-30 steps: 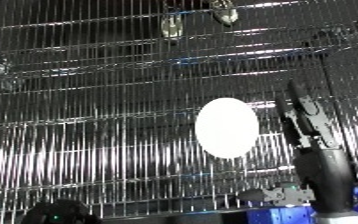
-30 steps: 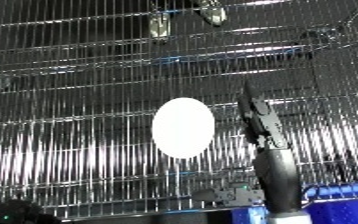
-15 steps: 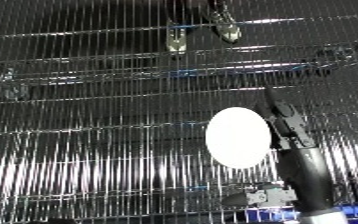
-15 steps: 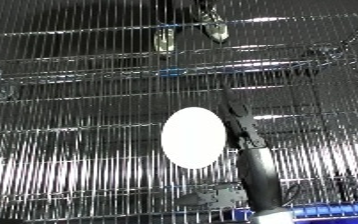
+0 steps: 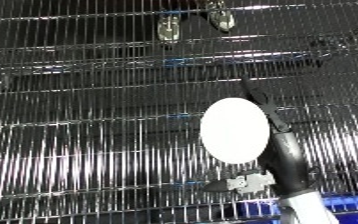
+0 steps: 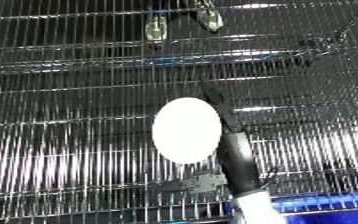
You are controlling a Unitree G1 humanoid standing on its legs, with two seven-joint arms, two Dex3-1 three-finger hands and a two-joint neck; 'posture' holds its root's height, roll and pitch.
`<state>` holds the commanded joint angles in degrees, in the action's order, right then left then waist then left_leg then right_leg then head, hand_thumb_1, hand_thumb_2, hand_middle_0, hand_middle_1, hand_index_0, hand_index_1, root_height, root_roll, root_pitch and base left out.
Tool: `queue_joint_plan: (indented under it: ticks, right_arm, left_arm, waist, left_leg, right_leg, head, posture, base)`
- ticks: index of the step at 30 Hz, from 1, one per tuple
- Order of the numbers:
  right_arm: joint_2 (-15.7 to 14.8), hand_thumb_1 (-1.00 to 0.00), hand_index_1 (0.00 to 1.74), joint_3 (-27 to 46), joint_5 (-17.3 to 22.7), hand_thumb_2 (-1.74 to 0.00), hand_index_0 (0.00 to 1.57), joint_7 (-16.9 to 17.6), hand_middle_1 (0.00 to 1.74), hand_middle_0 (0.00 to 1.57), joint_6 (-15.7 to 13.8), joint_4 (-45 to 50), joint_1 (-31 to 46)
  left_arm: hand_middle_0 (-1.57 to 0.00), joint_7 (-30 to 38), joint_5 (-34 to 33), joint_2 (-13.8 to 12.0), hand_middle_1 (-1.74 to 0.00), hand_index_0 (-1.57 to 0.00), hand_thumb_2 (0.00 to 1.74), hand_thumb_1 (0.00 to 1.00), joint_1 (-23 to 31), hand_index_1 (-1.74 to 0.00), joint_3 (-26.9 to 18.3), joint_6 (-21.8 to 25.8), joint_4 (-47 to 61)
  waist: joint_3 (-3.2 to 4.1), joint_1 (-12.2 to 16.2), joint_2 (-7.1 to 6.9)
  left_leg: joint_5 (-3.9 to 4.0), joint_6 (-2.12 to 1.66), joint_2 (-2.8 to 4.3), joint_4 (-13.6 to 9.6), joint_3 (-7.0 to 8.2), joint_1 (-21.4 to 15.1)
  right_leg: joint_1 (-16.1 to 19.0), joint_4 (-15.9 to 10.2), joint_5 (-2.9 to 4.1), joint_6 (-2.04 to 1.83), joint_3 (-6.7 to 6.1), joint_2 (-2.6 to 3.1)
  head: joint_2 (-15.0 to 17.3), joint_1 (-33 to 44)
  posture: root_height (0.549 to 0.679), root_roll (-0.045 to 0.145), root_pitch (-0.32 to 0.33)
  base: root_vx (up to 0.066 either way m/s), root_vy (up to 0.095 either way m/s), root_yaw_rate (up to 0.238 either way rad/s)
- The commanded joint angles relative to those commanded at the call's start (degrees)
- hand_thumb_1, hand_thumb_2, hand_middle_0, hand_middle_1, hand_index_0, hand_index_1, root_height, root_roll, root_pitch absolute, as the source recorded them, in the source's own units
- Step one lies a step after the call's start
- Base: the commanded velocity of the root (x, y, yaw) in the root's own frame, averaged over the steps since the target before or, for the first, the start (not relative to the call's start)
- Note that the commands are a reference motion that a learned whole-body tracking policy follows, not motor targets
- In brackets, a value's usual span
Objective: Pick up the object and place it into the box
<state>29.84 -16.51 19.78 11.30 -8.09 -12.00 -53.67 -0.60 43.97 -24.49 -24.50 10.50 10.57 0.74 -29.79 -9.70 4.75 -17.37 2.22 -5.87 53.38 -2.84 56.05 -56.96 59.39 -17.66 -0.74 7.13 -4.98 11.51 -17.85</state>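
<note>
I see the object [image 5: 235, 130], a plain white, smooth oval disc, in front of the wire shelf [image 5: 87, 150]. My right hand [image 5: 270, 114] rests against its right edge, fingers straight and pressed together.

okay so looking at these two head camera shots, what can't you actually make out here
- Flat white oval object: overexposed, so no surface detail or material.
- Right hand: edge-on beside the oval; whether it touches or grips is unclear.
- Left hand: outside both views.
- Blue bin: only a strip shows, cut by the lower edge.
</note>
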Motion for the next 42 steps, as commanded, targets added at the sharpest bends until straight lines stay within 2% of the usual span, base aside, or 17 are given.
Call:
queue_joint_plan:
  ticks: [7, 16, 20, 22, 26, 29, 36, 42]
  right_arm:
    - [0.27, -0.55, 0.96, 0.61, 0.83, -0.96, 0.86, -0.58, 0.96, 0.86, -1.26, -0.41, 1.02]
    - [0.28, -1.0, 1.74, 0.66, 0.88, -1.74, 1.57, -0.73, 1.74, 1.57, -1.41, -0.43, 1.19]
    - [0.18, -1.0, 1.74, 0.65, 0.62, -1.74, 1.57, -0.8, 1.74, 1.57, -1.48, -0.38, 1.49]
    - [-0.28, -1.0, 1.74, 0.9, -0.19, -1.74, 1.57, -0.27, 1.74, 1.57, -1.8, 0.45, 2.46]
    - [-1.57, -1.0, 1.74, 3.48, -3.26, -1.74, 1.57, 1.92, 1.74, 1.57, -3.22, 6.95, 8.11]
    - [-1.97, -1.0, 1.74, 5.26, -4.75, -1.74, 1.57, 3.15, 1.74, 1.57, -4.12, 11.16, 12.32]
    - [-2.87, -1.0, 1.74, 8.76, -5.26, -1.74, 1.57, 4.88, 1.74, 1.57, -7.06, 15.76, 20.33]
    - [-2.96, -1.0, 1.74, 12.09, -4.01, -1.74, 1.57, 6.04, 1.74, 1.57, -8.95, 18.75, 27.05]
  left_arm:
    - [-1.57, -0.09, -0.02, 0.09, -1.74, -1.57, 1.74, 1.0, 0.8, -1.74, 0.07, 0.44, 0.38]
    - [-1.57, -0.07, -0.07, 0.09, -1.74, -1.57, 1.74, 1.0, 0.92, -1.74, 0.13, 0.52, 0.41]
    - [-1.57, 0.02, -0.16, 0.12, -1.74, -1.57, 1.74, 1.0, 1.06, -1.74, -0.02, 0.59, 0.52]
    - [-1.57, 0.02, -0.39, 0.16, -1.74, -1.57, 1.74, 1.0, 1.57, -1.74, -0.3, 0.73, 0.53]
    - [-1.57, -0.22, -1.31, 0.81, -1.74, -1.57, 1.74, 1.0, 4.18, -1.74, -1.39, 1.34, 0.34]
    - [-1.57, -0.37, -1.61, 1.3, -1.74, -1.57, 1.74, 1.0, 5.96, -1.74, -2.09, 1.53, 0.36]
    - [-1.57, -0.44, -1.05, 1.57, -1.74, -1.57, 1.74, 1.0, 8.82, -1.74, -3.83, 1.31, -0.79]
    - [-1.57, -0.87, -0.22, 0.75, -1.74, -1.57, 1.74, 1.0, 11.31, -1.74, -6.09, 0.94, -0.79]
  waist:
    - [0.0, 0.23, -0.06]
    - [0.0, 0.22, -0.09]
    - [0.0, 0.27, -0.2]
    - [0.0, 0.53, -0.46]
    - [0.0, 2.38, -1.49]
    - [0.0, 3.68, -2.04]
    - [0.0, 6.56, -2.78]
    - [0.0, 8.98, -3.08]
  left_leg:
    - [0.21, 0.12, 0.06, -0.49, -0.01, 0.14]
    - [0.27, 0.14, 0.08, -0.62, 0.0, 0.01]
    - [0.37, 0.1, 0.23, -0.95, -0.02, -0.44]
    - [0.72, -0.04, 0.61, -2.1, -0.06, -1.82]
    - [2.32, -0.56, 1.93, -7.78, 0.23, -7.96]
    - [2.87, -0.79, 2.51, -10.38, 0.61, -11.13]
    - [2.72, -1.1, 3.32, -12.65, 1.65, -16.15]
    - [1.38, -1.12, 3.79, -12.49, 2.59, -19.85]
  right_leg:
    - [-0.19, -0.27, 0.16, -0.02, -0.05, 0.26]
    - [-0.08, -0.36, 0.22, -0.02, -0.06, 0.29]
    - [0.27, -0.59, 0.3, -0.08, 0.03, 0.34]
    - [1.34, -1.37, 0.61, -0.26, 0.13, 0.49]
    - [6.37, -5.87, 1.92, -0.87, -0.27, 1.16]
    - [9.11, -8.22, 2.48, -1.15, -0.72, 1.46]
    - [13.87, -10.84, 2.85, -1.36, -1.99, 1.82]
    - [17.55, -12.05, 2.74, -1.22, -3.34, 1.98]
  head:
    - [-0.15, 0.03]
    - [-0.15, 0.03]
    - [-0.12, 0.23]
    - [0.03, 0.52]
    - [0.34, 1.01]
    - [0.92, 0.44]
    - [2.45, 0.07]
    - [4.97, -2.09]
  posture:
    - [0.588, 0.024, 0.333]
    - [0.589, 0.024, 0.332]
    - [0.589, 0.024, 0.329]
    - [0.592, 0.024, 0.321]
    - [0.608, 0.026, 0.29]
    - [0.616, 0.028, 0.273]
    - [0.624, 0.031, 0.231]
    - [0.629, 0.038, 0.188]
  base:
    - [-0.002, -0.008, -0.004]
    - [-0.001, 0.0, -0.001]
    - [-0.007, -0.013, -0.011]
    - [-0.023, -0.055, -0.06]
    - [-0.04, -0.046, -0.211]
    - [-0.032, -0.007, -0.222]
    - [-0.009, 0.013, -0.232]
    - [0.009, 0.017, -0.226]
